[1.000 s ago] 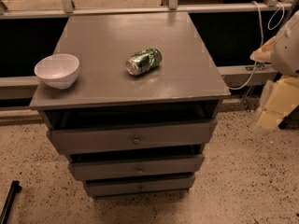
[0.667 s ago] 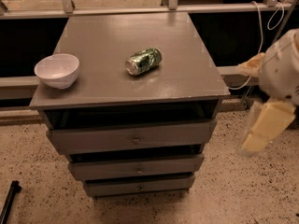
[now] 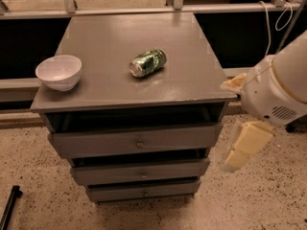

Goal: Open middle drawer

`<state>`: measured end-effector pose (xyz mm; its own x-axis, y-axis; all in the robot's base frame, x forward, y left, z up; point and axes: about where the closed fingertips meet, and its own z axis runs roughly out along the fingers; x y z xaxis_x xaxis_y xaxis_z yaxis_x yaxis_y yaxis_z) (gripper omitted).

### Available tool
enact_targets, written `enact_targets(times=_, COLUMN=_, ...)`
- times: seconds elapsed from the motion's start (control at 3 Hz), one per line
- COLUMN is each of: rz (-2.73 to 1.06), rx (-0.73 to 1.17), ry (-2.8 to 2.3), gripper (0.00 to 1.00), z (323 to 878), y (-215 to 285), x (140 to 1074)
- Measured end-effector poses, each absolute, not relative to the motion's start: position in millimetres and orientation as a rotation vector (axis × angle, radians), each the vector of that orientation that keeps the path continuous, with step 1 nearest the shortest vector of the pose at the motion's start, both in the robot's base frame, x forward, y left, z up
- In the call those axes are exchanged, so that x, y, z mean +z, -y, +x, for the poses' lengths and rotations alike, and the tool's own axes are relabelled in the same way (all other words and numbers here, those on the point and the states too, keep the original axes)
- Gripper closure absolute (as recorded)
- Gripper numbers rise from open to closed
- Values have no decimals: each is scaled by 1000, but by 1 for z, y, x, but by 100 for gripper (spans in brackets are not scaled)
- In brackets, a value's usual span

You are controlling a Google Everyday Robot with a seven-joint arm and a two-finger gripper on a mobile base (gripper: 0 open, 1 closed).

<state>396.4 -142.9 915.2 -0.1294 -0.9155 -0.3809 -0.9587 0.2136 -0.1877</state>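
Observation:
The grey cabinet has three drawer fronts stacked below its top. The middle drawer (image 3: 140,173) is the second one, with a small round knob (image 3: 143,175) at its centre, and it sits closed between the top drawer (image 3: 136,140) and the bottom drawer (image 3: 143,192). My gripper (image 3: 245,146) hangs at the right of the cabinet, beside the drawers and apart from them, below the white arm body (image 3: 280,87). It holds nothing that I can see.
A white bowl (image 3: 58,71) stands at the left on the cabinet top (image 3: 96,37), and a crushed green can (image 3: 147,62) lies near the middle. Speckled floor surrounds the cabinet. A black pole tip (image 3: 9,207) lies at the lower left. A rail and cables run behind.
The arm has moved left and down, bringing the gripper closer to the cabinet's right side. The drawers, bowl and can have not moved.

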Motion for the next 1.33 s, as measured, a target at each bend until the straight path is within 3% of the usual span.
enact_targets(times=0.67, rz=-1606, rx=454, ry=-1808, gripper=0, z=398, y=87, x=809)
enact_targets(times=1.33, rz=-1772, rx=444, ry=-1692, gripper=0, z=407, y=65, x=781)
